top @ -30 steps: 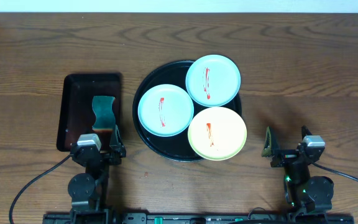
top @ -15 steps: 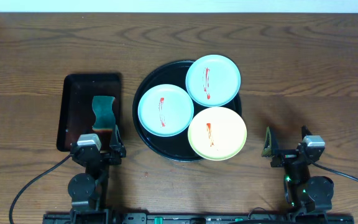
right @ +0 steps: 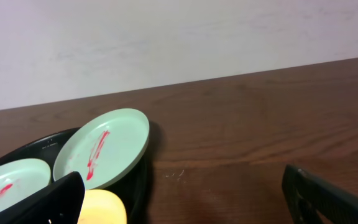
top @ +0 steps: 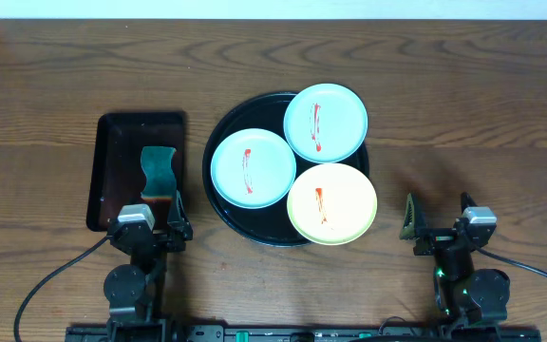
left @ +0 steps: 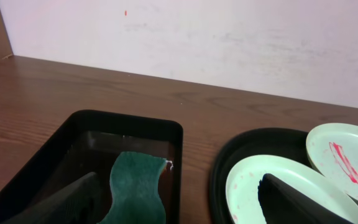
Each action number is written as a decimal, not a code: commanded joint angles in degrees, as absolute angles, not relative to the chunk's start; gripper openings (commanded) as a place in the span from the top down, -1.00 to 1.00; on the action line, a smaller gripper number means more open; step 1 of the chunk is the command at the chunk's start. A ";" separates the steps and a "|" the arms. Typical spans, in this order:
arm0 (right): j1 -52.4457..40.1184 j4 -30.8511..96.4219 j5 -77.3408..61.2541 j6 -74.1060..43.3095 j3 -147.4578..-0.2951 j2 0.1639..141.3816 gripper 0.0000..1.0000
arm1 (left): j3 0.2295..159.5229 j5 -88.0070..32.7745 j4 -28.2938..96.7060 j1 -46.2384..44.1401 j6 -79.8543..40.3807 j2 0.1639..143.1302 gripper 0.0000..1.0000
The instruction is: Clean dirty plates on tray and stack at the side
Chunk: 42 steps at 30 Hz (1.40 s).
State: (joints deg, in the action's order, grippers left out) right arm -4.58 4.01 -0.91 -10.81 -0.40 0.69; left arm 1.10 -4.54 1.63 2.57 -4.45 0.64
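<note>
Dark brown wood makes up the worktop (top: 463, 95), with a pale wall behind it in both wrist views. As far as the pictures show, the job has not begun. The round black tray (top: 218, 204) sits near the middle and carries all three plates, each with a red smear at its centre. One blue-green plate (top: 253, 168) lies on the tray's left half. A second blue-green plate (top: 325, 123) is at the far right, its edge reaching over the rim, and in the right wrist view it looks propped at a slight tilt. The yellow plate (top: 331, 204) sits at the near right and hangs a little past the rim. The three crowd together with edges touching or overlapping, and I cannot tell which edge rides on which. No plate stands on the bare wood beside the tray, so no stack has been started. To the left, apart from the round tray, a smaller dark rectangular tray (top: 112, 133) holds a wavy green sponge (top: 159, 168), which looks untouched. The left arm (top: 133, 220) waits at the near edge just behind that sponge tray, its jaws spread wide and gripping nothing. The right arm (top: 478, 220) waits at the near right, close to the yellow plate, its jaws likewise parted and empty. By my reading, everything is left to do: fetch the sponge, wipe each of the three smears, and lift each cleaned plate off to build the stack at the side.
</note>
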 commanded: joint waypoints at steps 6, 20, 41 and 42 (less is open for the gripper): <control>-4.21 4.23 -1.39 -10.22 -0.32 0.64 -0.98 | 0.23 -4.93 3.62 2.44 -4.10 0.71 -0.62; -4.21 4.12 -1.69 -10.24 -0.32 0.64 -0.98 | 0.23 -4.95 3.62 2.44 -4.12 0.71 -0.62; -4.21 3.16 -2.94 -13.21 -0.40 1.04 -0.99 | 2.13 -8.67 5.45 2.44 -5.45 1.69 -0.62; -4.21 3.18 -3.92 -13.21 -0.58 1.04 -0.98 | 3.01 -8.60 6.15 2.44 -6.72 2.24 -0.62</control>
State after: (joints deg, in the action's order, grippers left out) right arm -4.58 3.36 -1.78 -12.14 -0.40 0.84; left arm 1.74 -5.48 2.81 2.57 -4.56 1.32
